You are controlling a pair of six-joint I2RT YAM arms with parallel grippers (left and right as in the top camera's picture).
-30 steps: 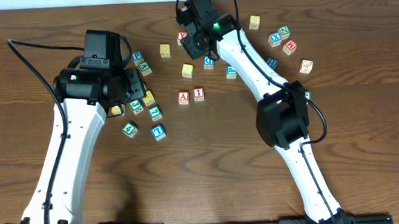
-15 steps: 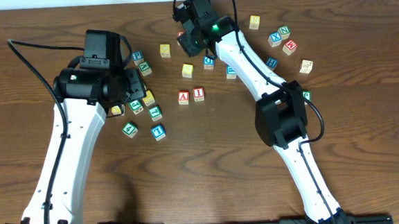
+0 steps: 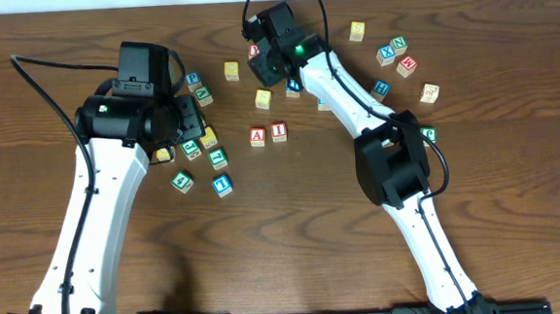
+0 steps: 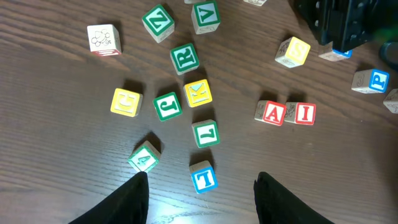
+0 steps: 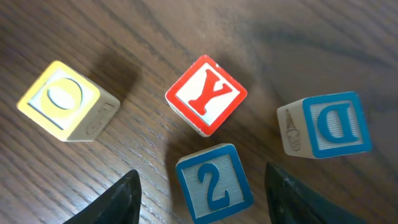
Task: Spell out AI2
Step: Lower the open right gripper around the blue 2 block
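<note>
A red A block and a red I block sit side by side mid-table, also in the left wrist view as the A and the I. A blue 2 block lies on the wood between the fingers of my right gripper. That gripper is open and its fingers stand apart from the block's sides. In the overhead view the right gripper hangs over the far cluster. My left gripper is open above the table and holds nothing.
A red Y block, a yellow O block and a blue D block surround the 2. Several green, yellow and blue letter blocks lie scattered under the left arm. More blocks sit at the far right.
My right gripper has shifted slightly left over the far blocks. The left arm and the A and I blocks have stayed put.
</note>
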